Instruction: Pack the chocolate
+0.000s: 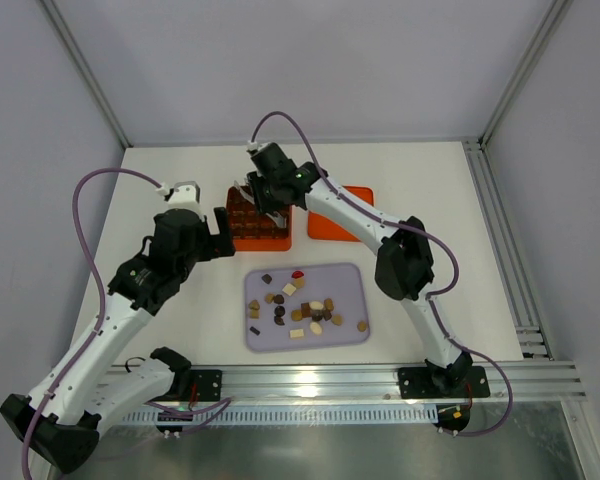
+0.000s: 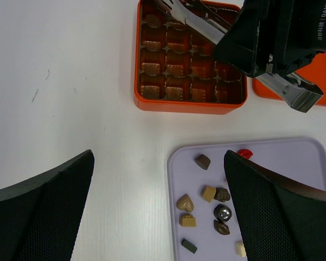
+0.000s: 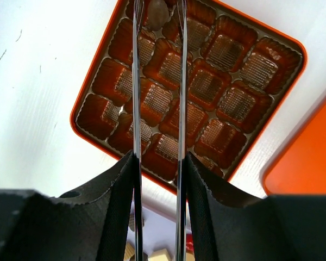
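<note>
Nearest the arm bases, a lavender tray (image 1: 348, 288) lies on the white tabletop (image 1: 180, 170) with most of the chocolate (image 1: 305, 308) scattered loose on it: dark brown, tan and cream pieces, and one red piece (image 1: 298, 273) at its far edge. Beyond the tray's left corner, the left gripper (image 1: 223, 236) hovers with its jaws spread wide and nothing between them, just beside the orange box (image 1: 280, 243). Over that gridded box the right gripper (image 1: 245, 196) reaches down, its long thin metal blades standing a narrow gap apart. A dark brown piece (image 3: 157, 13) sits between the blade tips at a far cell of the box; whether it is pinched or resting in the cell cannot be told. Right of the box, near its side, lies the flat orange lid (image 2: 323, 81).
</note>
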`<state>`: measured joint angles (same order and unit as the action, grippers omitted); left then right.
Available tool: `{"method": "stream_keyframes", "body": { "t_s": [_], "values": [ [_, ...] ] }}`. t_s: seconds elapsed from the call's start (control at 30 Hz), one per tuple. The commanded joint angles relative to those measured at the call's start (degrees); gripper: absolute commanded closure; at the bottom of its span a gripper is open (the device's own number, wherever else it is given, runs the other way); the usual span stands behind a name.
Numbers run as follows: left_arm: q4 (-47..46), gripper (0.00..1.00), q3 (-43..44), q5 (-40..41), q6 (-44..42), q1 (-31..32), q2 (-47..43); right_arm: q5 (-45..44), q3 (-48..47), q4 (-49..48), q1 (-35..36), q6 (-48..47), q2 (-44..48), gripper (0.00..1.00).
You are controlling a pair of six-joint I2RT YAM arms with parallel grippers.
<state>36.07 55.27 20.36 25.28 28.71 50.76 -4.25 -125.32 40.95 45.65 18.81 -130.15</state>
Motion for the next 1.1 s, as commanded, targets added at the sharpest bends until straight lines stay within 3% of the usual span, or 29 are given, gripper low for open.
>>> {"method": "stream_keyframes", "body": {
  "t_s": [0.0, 0.2, 0.57, 0.83, 1.07],
  "values": [
    [-1.71, 0.0, -0.16, -0.23, 0.47, -0.58, -0.93, -2.51, -1.16, 0.79, 0.23, -1.23, 7.87, 0.58],
    [-1.8, 0.0, -0.16, -0.67, 0.39, -0.85, -1.02, -3.57, 8.32, 2.99, 0.14, -1.32, 17.1, 0.58],
    [-1.89, 0.0, -0.24, -1.99, 0.65, -1.02, -0.05, -0.14, 37.67, 8.61, 1.37, -0.26, 41.62, 0.58],
    [-1.97, 0.0, -0.24, -2.87, 0.65, -1.02, 1.18, -0.76, 49.71, 12.14, 4.89, 2.37, 49.2, 0.58],
    [-1.97, 0.0, -0.33, -3.66, 0.91, -1.02, 2.06, -0.32, 54.3, 12.4, 8.22, 3.69, 50.52, 0.58]
  ]
}}
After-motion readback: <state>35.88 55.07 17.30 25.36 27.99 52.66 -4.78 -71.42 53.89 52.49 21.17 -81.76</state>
